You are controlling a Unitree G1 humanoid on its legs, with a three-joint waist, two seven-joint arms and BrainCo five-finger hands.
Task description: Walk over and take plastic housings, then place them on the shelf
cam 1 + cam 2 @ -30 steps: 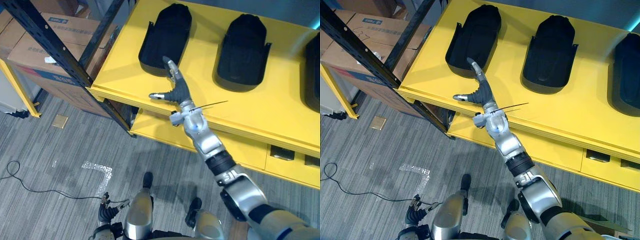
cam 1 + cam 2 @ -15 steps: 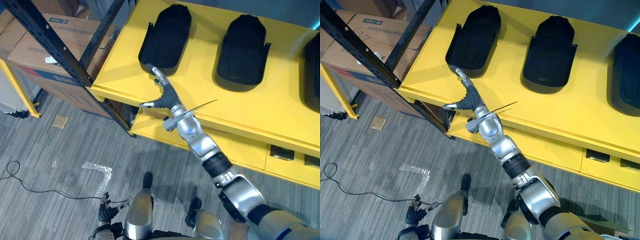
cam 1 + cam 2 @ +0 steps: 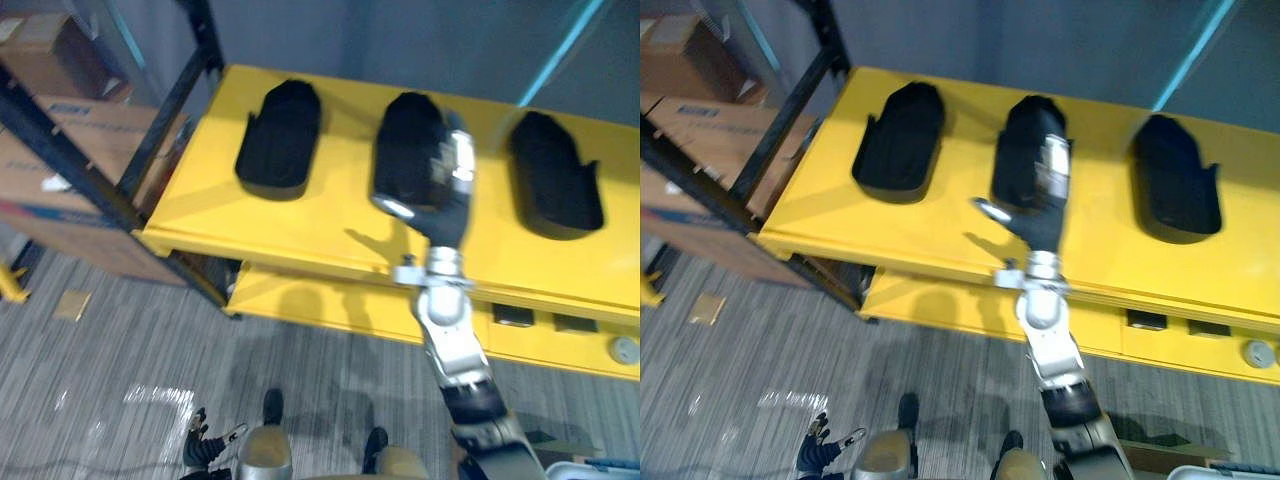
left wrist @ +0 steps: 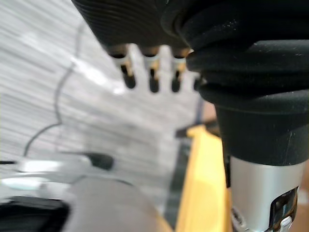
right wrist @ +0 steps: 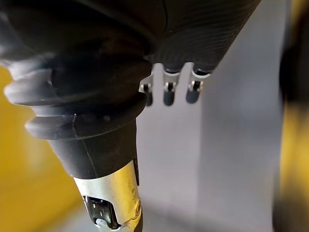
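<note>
Three black plastic housings lie in a row on the yellow shelf [image 3: 300, 225]: a left one [image 3: 280, 135], a middle one [image 3: 405, 150] and a right one [image 3: 555, 185]. My right hand [image 3: 446, 200] is raised in front of the middle housing's near right side. Its fingers [image 3: 460, 160] are straight and point up, its thumb sticks out to the left, and it holds nothing. In the right wrist view its fingertips [image 5: 166, 93] stand free against a grey wall. My left hand [image 3: 203, 450] hangs low over the grey carpet, fingers [image 4: 152, 81] relaxed and empty.
A black rack upright [image 3: 150, 150] slants past the shelf's left end, with cardboard boxes [image 3: 60, 180] behind it. A lower yellow shelf [image 3: 320, 305] juts out beneath the top one. Grey carpet [image 3: 100, 350] lies in front.
The camera has moved, so all three housings show in full. My right hand left the near end of the left housing, swung right and rose before the middle housing.
</note>
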